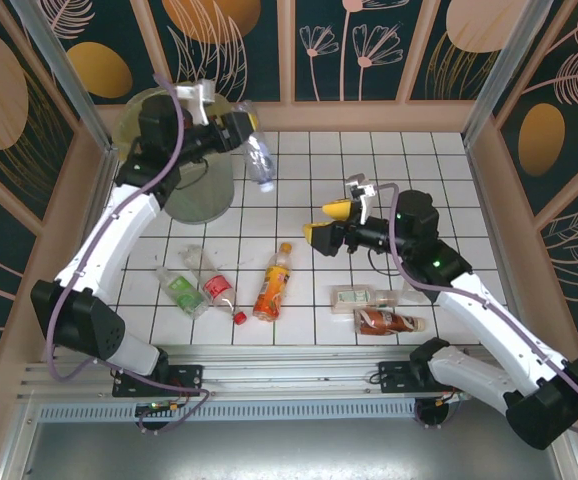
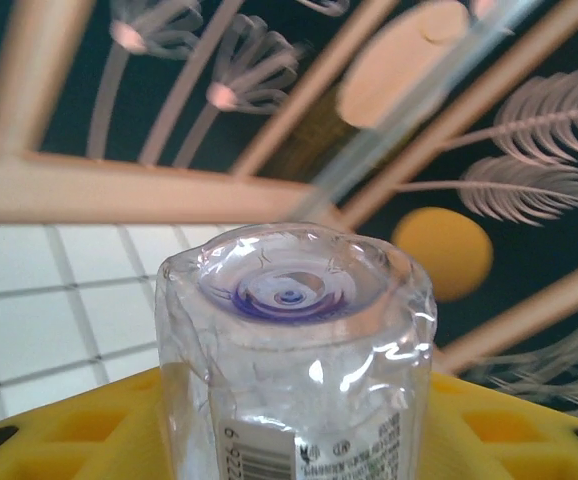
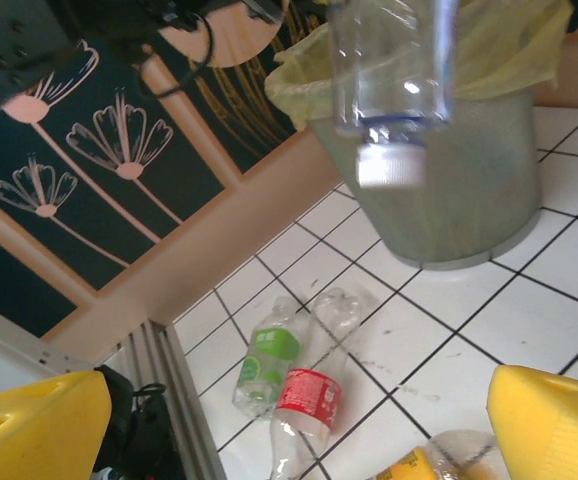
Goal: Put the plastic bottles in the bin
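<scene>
Bottles like these should handle as light, thin-walled and springy: squeeze hard and they crumple, squeeze softly and the smooth plastic may slip. Your left gripper (image 1: 241, 130) is closed narrow on the clear bottle (image 1: 260, 160), holding it near its base so it hangs cap-down at about 10 o'clock on the desk (image 1: 419, 180), just off the 3 o'clock side of the bin (image 1: 199, 195). From overhead it looks beside the rim rather than over the opening, so I judge you must carry it toward 9 o'clock before letting go.

Your right gripper (image 1: 335, 226) stands wide and holds nothing, hovering near the middle with the orange bottle (image 1: 272, 285) just to its 7 o'clock. Take that one across the labelled waist, where the body looks stiffest, and avoid the tapering neck.

At 7 o'clock the green-labelled bottle (image 1: 181, 291) and red-labelled bottle (image 1: 219, 290) lie close together, seemingly touching, so a grip on one may nudge the other. At 5 o'clock the white-labelled bottle (image 1: 362, 296) and brown-labelled bottle (image 1: 389, 321) lie side by side.

White tiles with dark grout cover the desk. It looks hard and smooth, so round bottles may roll. Dark patterned wall panels (image 1: 369, 45) close in three sides, leaving you little swing room near the bin.
</scene>
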Robot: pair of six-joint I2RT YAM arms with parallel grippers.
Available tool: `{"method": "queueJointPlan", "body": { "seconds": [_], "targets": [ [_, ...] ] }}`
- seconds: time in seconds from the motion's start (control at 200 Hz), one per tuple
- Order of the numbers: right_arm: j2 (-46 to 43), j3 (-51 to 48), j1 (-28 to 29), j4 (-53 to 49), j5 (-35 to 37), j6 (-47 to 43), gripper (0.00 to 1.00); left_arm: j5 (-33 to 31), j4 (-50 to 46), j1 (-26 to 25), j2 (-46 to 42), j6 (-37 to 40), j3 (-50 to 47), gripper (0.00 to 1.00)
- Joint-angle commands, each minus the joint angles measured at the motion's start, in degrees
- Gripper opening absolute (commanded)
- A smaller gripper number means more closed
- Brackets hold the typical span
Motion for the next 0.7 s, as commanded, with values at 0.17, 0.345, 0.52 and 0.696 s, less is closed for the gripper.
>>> {"method": "queueJointPlan", "body": {
  "seconds": [0.17, 0.345, 0.52, 0.696],
  "targets": [
    [-3.5, -2.5, -0.5, -2.7, 6.1, -1.9, 0.96, -23.5, -20.4, 1.1, 3.5, 17.1, 20.4, 0.57],
    [-3.8, -3.7, -0.7, -2.9, 7.0, -1.9, 0.96, -36.8, -27.1, 1.2, 9.3, 24.2, 31.0, 0.57],
    [-4.4, -4.4, -0.9, -3.3, 7.2, -2.0, 0.96, -47.2, -29.2, 1.2, 16.1, 31.3, 35.7, 0.57],
    [-5.3, -4.6, -1.1, -4.4, 8.0, -2.1, 0.96, -49.4, -30.1, 1.3, 20.7, 34.1, 36.1, 0.59]
  ]
}}
